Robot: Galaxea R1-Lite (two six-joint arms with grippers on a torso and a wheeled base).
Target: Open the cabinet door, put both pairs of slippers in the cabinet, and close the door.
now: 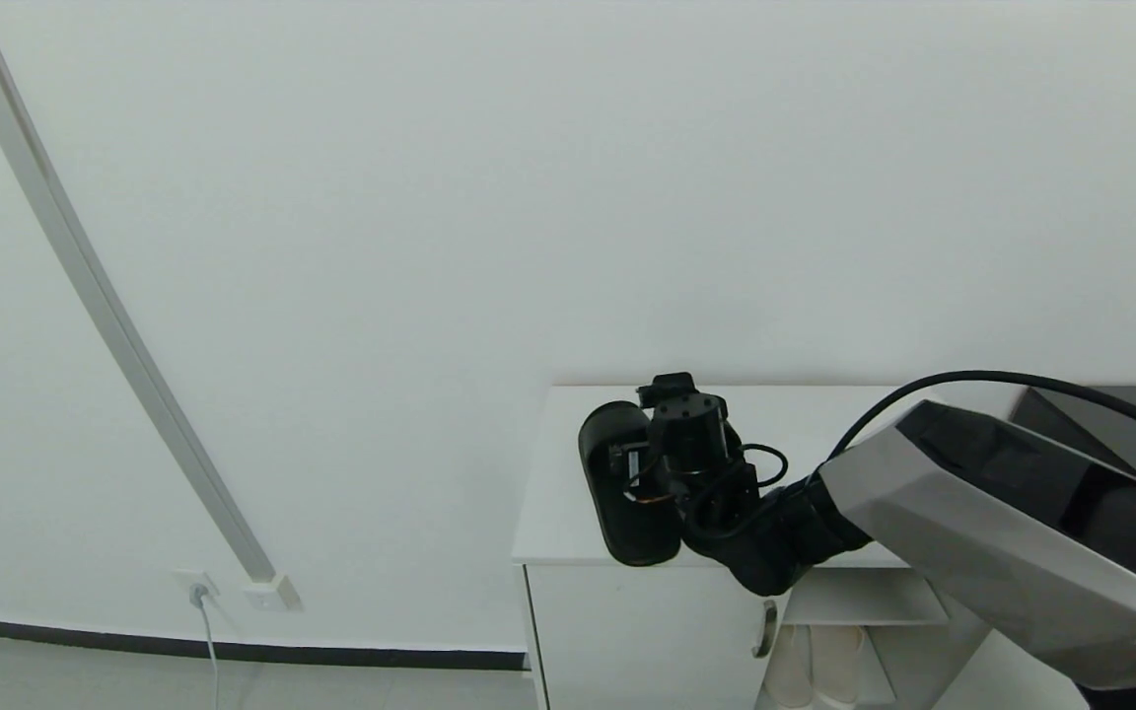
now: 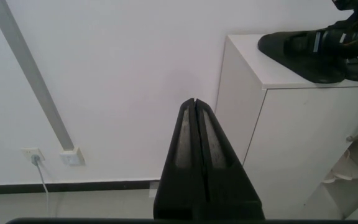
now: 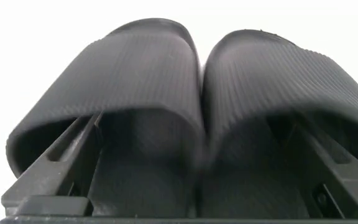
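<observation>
A pair of black slippers point(image 1: 627, 493) hangs sideways over the front edge of the white cabinet's top point(image 1: 558, 513), with my right gripper point(image 1: 649, 471) open around it. In the right wrist view the two ribbed black straps point(image 3: 148, 81) sit side by side between my gripper's fingers point(image 3: 61, 155). From the left wrist view the black slippers point(image 2: 297, 50) look level with the cabinet top point(image 2: 253, 65); I cannot tell if they touch it. The cabinet's right side is open, and a white pair of slippers point(image 1: 815, 666) stands under a shelf point(image 1: 864, 597). My left gripper point(image 2: 194, 106) is shut on nothing, left of the cabinet.
The cabinet's left door point(image 1: 647, 641) is closed, with a metal handle point(image 1: 765, 631) at its inner edge. A white wall is behind, with a slanted cable duct point(image 1: 105, 296), a wall socket and plugged cord point(image 1: 198, 592), and a dark baseboard. Open floor lies left of the cabinet.
</observation>
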